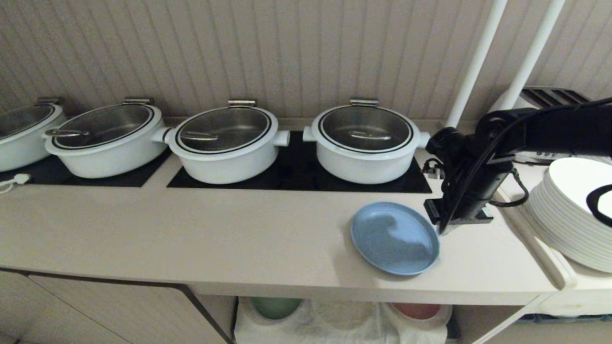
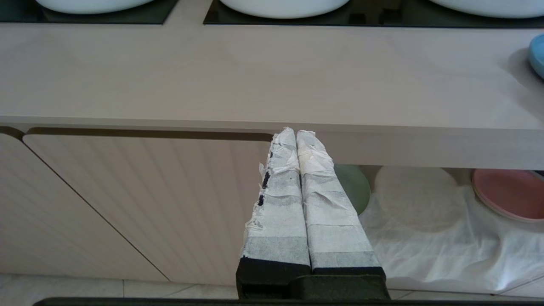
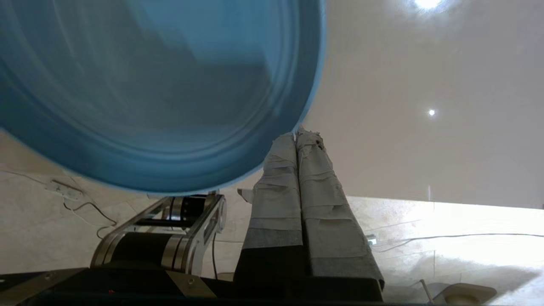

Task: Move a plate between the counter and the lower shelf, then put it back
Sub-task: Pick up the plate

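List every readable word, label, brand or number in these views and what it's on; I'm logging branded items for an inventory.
None: no view shows readable text.
Plate: plain blue, no mark.
Pots: white, glass lids, no visible brand.
White plate stack: blank.
Taped fingers of the right claw and left claw: no print.

R arm [image 1: 526, 129] reaches in from right, wrist bent down, right gripper [image 3: 299, 134] fingers pressed together. L gripper [image 2: 296, 136] parked low, fingers together too.
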Available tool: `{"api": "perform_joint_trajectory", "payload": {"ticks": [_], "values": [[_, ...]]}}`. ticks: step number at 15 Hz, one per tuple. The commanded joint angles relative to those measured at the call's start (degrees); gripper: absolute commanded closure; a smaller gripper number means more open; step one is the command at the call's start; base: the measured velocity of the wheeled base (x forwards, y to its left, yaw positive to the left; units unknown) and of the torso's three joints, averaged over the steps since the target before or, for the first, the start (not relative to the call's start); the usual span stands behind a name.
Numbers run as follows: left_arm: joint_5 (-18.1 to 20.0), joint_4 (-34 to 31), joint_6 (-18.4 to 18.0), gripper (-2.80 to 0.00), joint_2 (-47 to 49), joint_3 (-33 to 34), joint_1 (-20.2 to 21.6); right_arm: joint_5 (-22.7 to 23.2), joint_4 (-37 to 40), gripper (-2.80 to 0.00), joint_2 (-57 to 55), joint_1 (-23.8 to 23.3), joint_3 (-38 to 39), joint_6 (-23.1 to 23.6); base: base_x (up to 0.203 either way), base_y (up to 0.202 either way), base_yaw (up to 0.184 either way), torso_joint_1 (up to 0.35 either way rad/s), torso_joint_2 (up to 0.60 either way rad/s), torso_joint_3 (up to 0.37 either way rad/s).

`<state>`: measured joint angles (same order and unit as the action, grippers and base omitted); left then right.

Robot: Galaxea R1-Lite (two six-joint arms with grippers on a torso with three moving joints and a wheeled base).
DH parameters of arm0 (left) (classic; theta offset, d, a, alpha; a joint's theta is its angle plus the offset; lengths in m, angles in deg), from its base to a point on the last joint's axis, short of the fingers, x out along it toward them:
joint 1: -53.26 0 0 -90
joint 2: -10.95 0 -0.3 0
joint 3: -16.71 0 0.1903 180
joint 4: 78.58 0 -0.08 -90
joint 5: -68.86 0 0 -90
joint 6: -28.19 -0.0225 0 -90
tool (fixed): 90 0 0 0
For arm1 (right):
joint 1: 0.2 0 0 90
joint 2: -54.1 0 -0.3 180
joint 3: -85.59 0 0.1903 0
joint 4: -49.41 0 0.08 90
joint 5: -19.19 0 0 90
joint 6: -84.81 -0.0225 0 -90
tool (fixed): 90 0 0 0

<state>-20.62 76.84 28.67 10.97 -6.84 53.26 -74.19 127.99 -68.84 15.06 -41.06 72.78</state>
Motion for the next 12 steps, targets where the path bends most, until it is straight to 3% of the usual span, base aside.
{"api": "perform_joint_trajectory", "payload": {"ticks": [1,2,12], "values": [[0.0,0.0,0.0,0.0,0.0,0.0,0.0,0.0,0.4,0.0,-0.8,-0.4,-1.3,0.0,0.0,0.0,0.0,0.0,0.0,0.0],[0.0,0.0,0.0,0.0,0.0,0.0,0.0,0.0,0.4,-2.8,-1.0,-0.4,-1.7,0.0,0.0,0.0,0.0,0.0,0.0,0.0],[0.0,0.0,0.0,0.0,0.0,0.0,0.0,-0.4,-0.3,-2.8,-3.5,-0.8,-2.2,0.2,0.0,0.0,0.0,0.0,0.0,0.0]]}}
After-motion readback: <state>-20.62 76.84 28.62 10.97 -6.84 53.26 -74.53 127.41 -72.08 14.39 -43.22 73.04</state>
